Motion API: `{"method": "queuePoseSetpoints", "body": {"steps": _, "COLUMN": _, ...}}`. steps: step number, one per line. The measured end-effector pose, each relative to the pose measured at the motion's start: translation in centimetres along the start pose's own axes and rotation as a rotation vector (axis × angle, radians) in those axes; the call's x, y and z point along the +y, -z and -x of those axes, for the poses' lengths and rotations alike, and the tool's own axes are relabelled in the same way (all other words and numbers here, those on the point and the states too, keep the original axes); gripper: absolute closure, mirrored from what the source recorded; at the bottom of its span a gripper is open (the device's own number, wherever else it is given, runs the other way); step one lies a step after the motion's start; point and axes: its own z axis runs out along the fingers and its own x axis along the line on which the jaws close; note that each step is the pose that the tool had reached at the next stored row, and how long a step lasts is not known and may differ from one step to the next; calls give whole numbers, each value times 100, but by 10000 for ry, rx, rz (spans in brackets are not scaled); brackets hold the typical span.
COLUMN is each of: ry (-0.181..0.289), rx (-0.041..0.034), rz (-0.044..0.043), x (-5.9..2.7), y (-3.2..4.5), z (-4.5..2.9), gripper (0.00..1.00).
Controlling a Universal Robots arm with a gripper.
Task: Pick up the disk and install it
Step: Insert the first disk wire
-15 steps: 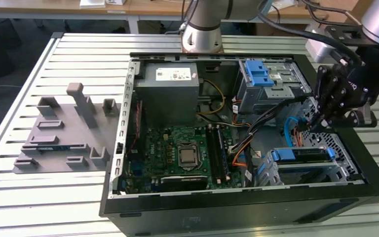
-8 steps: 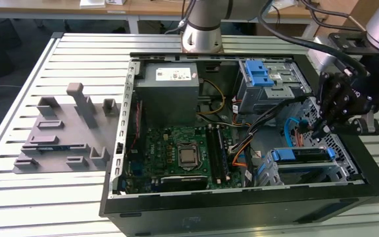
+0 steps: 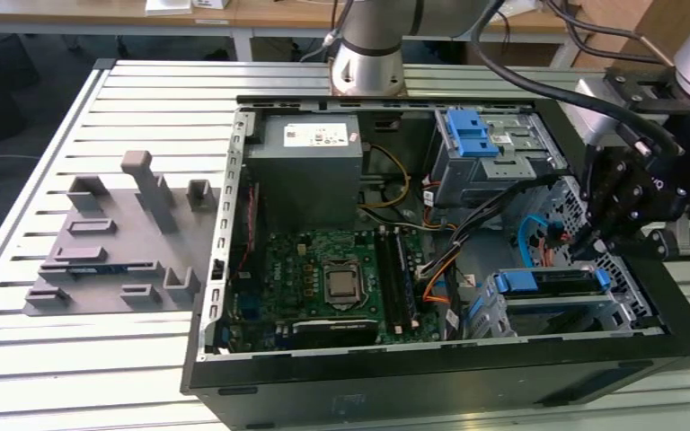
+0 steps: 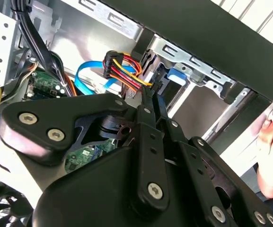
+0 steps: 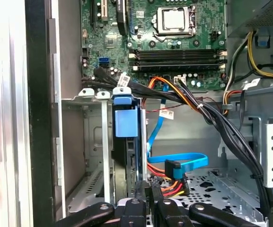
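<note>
Blue-bracketed disk (image 3: 549, 283) apparently seated in drive cage (image 3: 628, 310), pincer (image 3: 595, 235) above

gripper (image 3: 595, 235) hovers just above the disk (image 3: 546, 282) seated in its bay.

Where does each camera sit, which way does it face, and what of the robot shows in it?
Exterior view: off the arm, high up, looking down into the open computer case; arm and gripper show.
First wrist view: on the arm, facing past the gripper to the disk and motherboard.
Second wrist view: on the arm, close behind the gripper, facing coloured cables.
Both wrist views share the gripper and blue cable.
</note>
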Motion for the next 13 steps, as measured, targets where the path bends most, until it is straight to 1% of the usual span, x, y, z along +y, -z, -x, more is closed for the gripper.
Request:
{"method": "queuePoseSetpoints", "body": {"steps": 4, "ry": 68, "rx": -22, "rz": -78, "x": 33, "y": 0, "z": -13, "gripper": 84}}
{"method": "queuePoseSetpoints", "body": {"steps": 6, "ry": 78, "rx": -23, "rz": -100, "x": 41, "y": 1, "z": -29, "gripper": 84}}
{"method": "queuePoseSetpoints", "body": {"steps": 9, "ry": 82, "rx": -30, "rz": -105, "x": 43, "y": -1, "z": -59, "gripper": 84}}
{"method": "queuePoseSetpoints", "body": {"steps": 13, "ry": 81, "rx": -42, "rz": -105, "x": 45, "y": -10, "z": -65, "gripper": 84}}
